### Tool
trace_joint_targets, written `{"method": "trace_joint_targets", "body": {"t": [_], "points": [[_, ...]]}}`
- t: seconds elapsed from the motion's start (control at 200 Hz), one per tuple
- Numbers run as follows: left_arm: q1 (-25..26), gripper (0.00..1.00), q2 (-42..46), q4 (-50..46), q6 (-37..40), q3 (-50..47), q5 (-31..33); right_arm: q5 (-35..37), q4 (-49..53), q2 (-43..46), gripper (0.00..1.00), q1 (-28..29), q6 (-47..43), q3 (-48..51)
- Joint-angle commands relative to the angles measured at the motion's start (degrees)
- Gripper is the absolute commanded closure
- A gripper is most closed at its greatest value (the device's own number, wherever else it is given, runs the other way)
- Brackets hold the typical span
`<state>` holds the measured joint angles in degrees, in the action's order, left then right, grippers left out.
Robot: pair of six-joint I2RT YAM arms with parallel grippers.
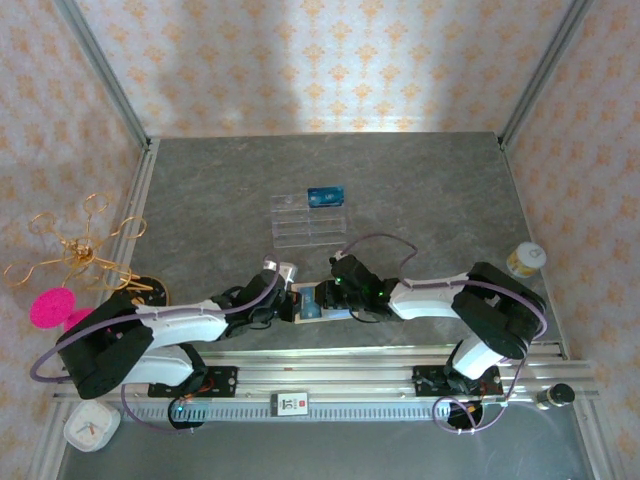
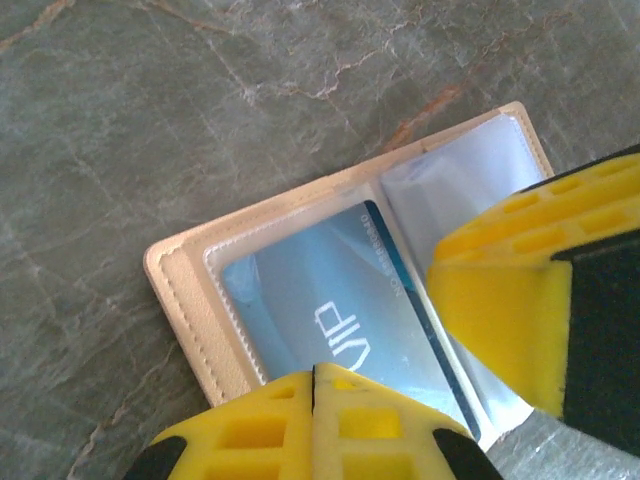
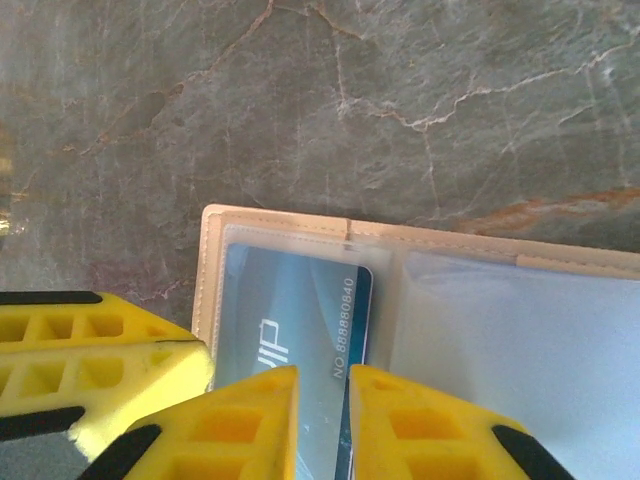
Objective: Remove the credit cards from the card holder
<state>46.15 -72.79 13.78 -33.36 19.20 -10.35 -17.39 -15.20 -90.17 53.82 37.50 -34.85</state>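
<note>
The beige card holder lies open on the table between the two arms. In its left clear pocket sits a blue credit card, whose right edge sticks out past the pocket toward the fold. My left gripper is shut, its tips at the left side of that pocket. My right gripper hangs over the card's exposed edge, its jaws a narrow gap apart. The right-hand pocket looks empty. Another blue card lies on the clear tray farther back.
A clear compartment tray stands mid-table beyond the card holder. A white-lidded jar is at the right. A gold wire stand and a pink disc are at the left, and a white clock sits at the front left.
</note>
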Motion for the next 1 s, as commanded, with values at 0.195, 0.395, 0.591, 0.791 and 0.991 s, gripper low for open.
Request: {"method": "trace_joint_targets", "body": {"t": [0.195,0.395,0.591,0.791,0.991], "points": [[0.5,1.0,0.4,-0.8,0.6,-1.1,3.6,1.3,1.3,-0.7,0.81,-0.1,0.3,-0.3],[0.5,1.0,-2.9,1.1,1.3,-0.7,3.2,1.8,1.4,-1.8,0.82,-0.2,0.8,-0.1],[0.5,1.0,-5.1,1.6,2.0,-0.4,2.7,1.5,1.1,-2.1,0.83,-0.2,1.2,0.1],[0.5,1.0,-6.2,2.5,1.7,-0.8,1.7,0.0,-1.1,-2.0,0.95,-0.1,1.7,0.6],[0.0,1.0,-6.2,2.5,1.7,-1.0,1.3,3.6,-0.3,0.7,1.0,-0.2,3.5,2.2]]}}
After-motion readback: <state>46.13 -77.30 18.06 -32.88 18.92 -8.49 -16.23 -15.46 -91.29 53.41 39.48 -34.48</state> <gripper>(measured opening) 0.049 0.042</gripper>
